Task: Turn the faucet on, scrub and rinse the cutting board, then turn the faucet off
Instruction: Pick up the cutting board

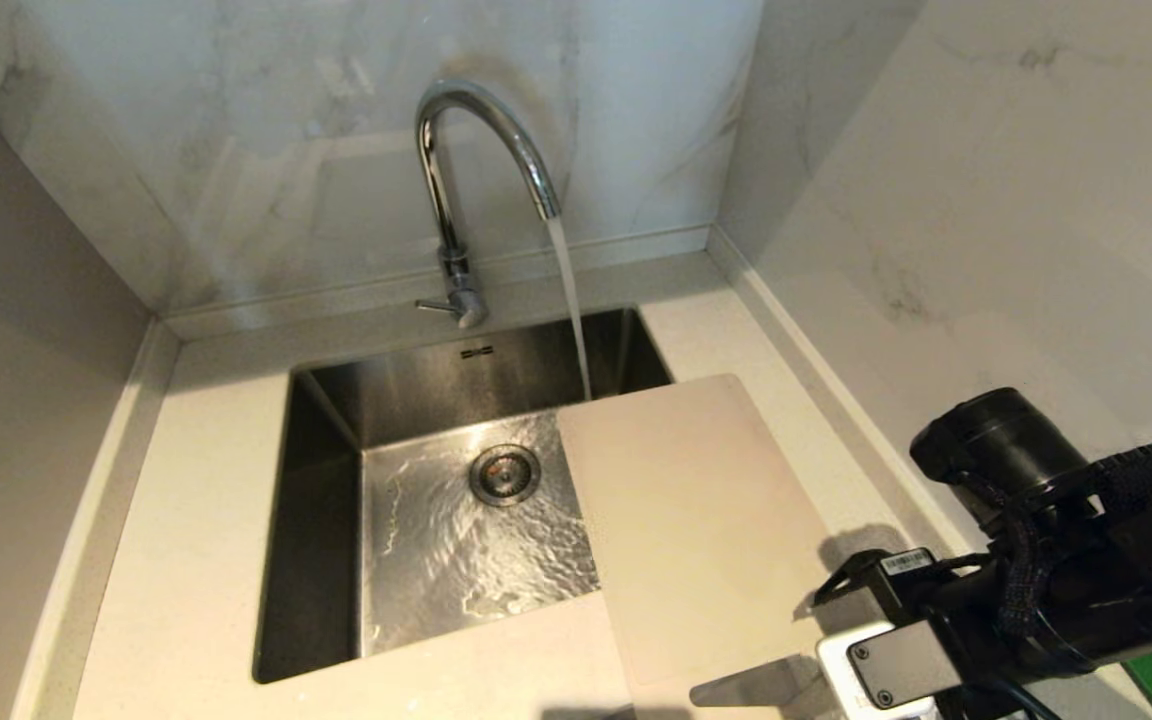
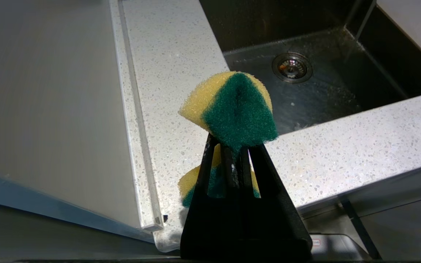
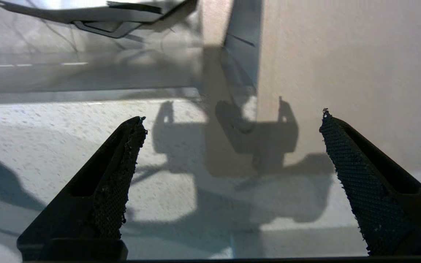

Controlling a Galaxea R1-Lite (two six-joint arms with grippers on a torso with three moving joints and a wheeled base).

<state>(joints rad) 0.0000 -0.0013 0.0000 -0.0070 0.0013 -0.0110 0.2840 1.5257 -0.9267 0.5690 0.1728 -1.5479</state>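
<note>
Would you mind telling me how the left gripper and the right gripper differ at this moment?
The left gripper is shut on a yellow-and-green sponge; the right gripper stands wide open and holds nothing. The left gripper hangs over the speckled countertop near the sink; the right gripper faces the countertop and the cutting board. Both have black, tapered fingers.

Glossy chrome faucet [image 1: 456, 190], brushed steel sink [image 1: 321, 520], matt plastic cutting board [image 1: 696, 520], speckled stone table [image 1: 186, 560], rough green-and-yellow sponge [image 2: 232, 106], textured black fingers [image 3: 342, 153].
</note>
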